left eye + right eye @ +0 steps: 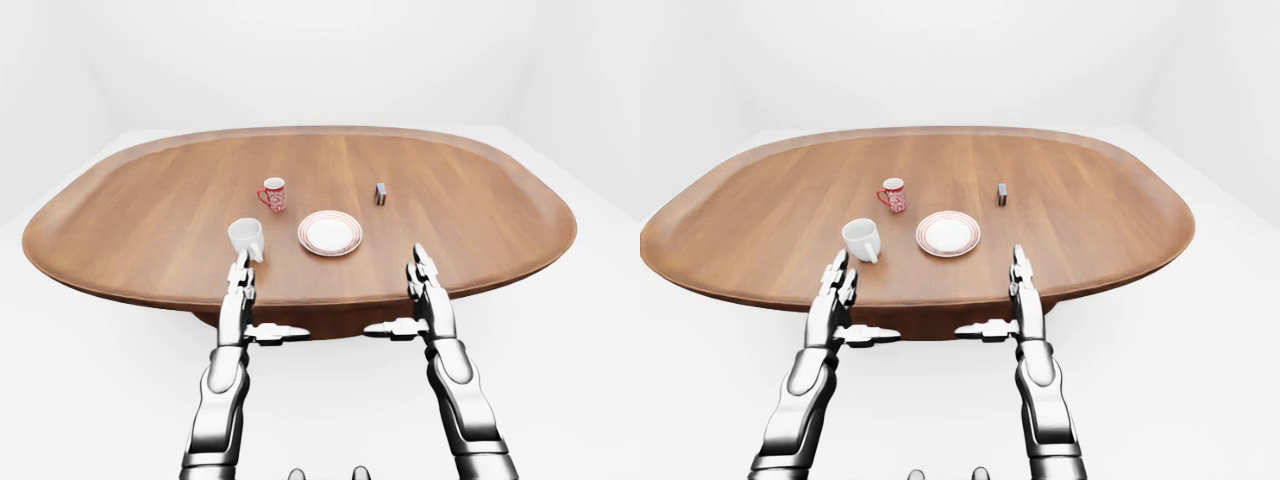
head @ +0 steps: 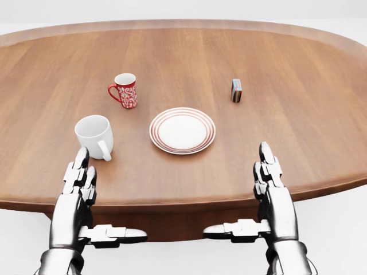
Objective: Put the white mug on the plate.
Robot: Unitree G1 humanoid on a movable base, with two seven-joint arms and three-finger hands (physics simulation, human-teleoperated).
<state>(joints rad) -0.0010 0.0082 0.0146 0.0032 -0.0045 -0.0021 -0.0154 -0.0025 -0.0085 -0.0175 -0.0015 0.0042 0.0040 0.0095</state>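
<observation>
A white mug (image 2: 96, 136) stands upright on the oval wooden table (image 2: 298, 126), its handle turned toward the view's bottom. To its right lies a white plate (image 2: 182, 130) with red rings, bare. My left hand (image 2: 79, 177) is open, fingers stretched flat, just below the mug in the head view and apart from it. My right hand (image 2: 268, 172) is open too, at the table's near edge, below and right of the plate. Both thumbs point inward.
A red patterned mug (image 2: 125, 90) stands above the white mug, left of the plate's top. A small dark box (image 2: 236, 90) stands upright to the plate's upper right. White floor and walls surround the table.
</observation>
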